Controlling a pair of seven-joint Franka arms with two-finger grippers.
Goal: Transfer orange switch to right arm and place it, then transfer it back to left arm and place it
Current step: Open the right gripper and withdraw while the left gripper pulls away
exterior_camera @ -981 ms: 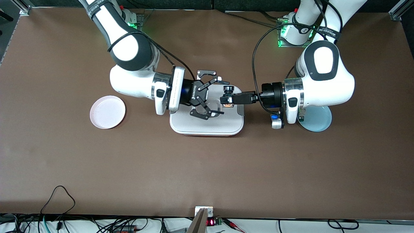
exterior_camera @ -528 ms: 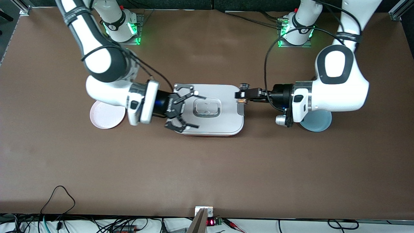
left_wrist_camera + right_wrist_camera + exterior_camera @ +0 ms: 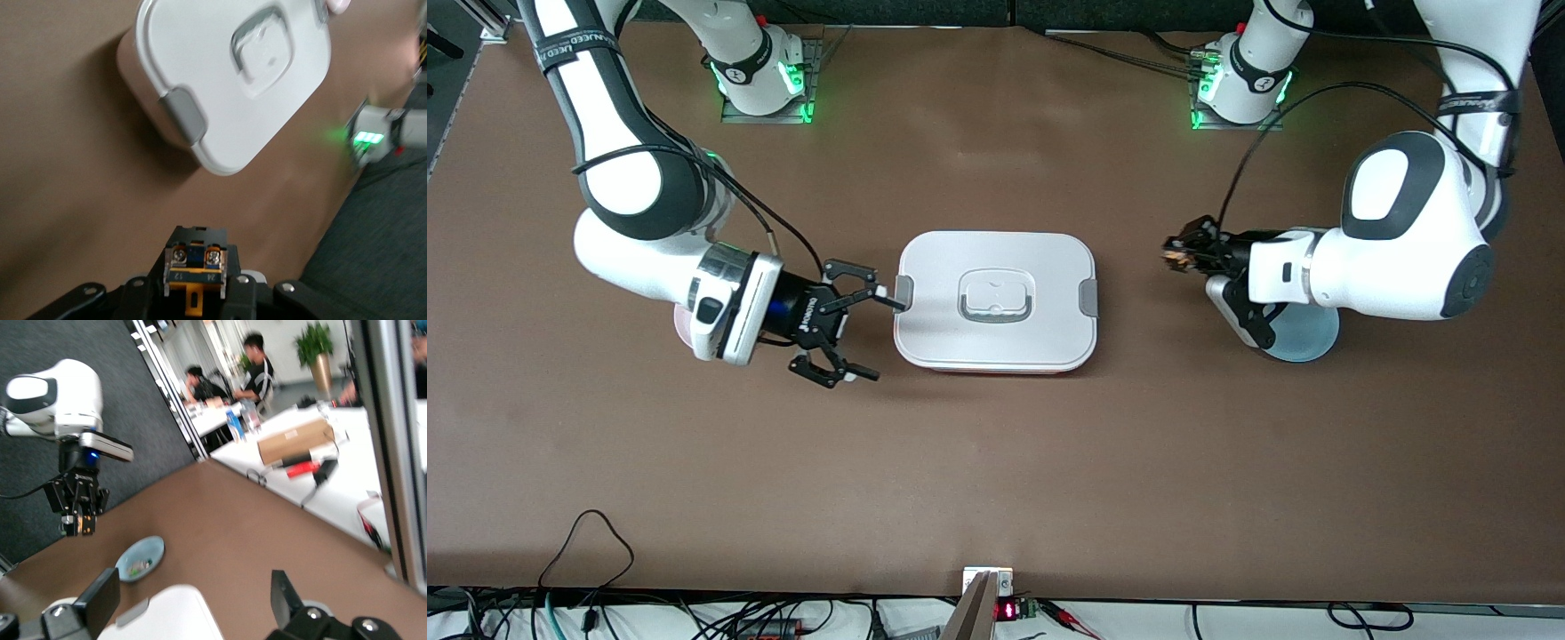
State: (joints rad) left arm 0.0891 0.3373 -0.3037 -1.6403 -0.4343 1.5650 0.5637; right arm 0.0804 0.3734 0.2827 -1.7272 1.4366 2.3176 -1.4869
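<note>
The orange switch (image 3: 195, 270), black with orange markings, sits between the shut jaws of my left gripper (image 3: 1176, 252). That gripper hangs over the bare table between the box (image 3: 996, 302) and the blue plate (image 3: 1309, 338). In the right wrist view the left gripper (image 3: 77, 518) shows with the switch (image 3: 81, 527) in it. My right gripper (image 3: 880, 340) stands open and empty just off the box's end toward the right arm, one fingertip close to the grey latch (image 3: 904, 293). The white box (image 3: 233, 80) is shut, with a grey recessed handle.
A pink plate (image 3: 683, 325) lies mostly hidden under the right arm's wrist. The blue plate (image 3: 140, 559) holds a small white-and-green component. Open brown table stretches nearer the front camera. Cables lie along the front edge.
Both arms have drawn apart from over the box. The right gripper moved off the lid toward the right arm's end, still open. The left gripper carried the switch toward the blue plate.
</note>
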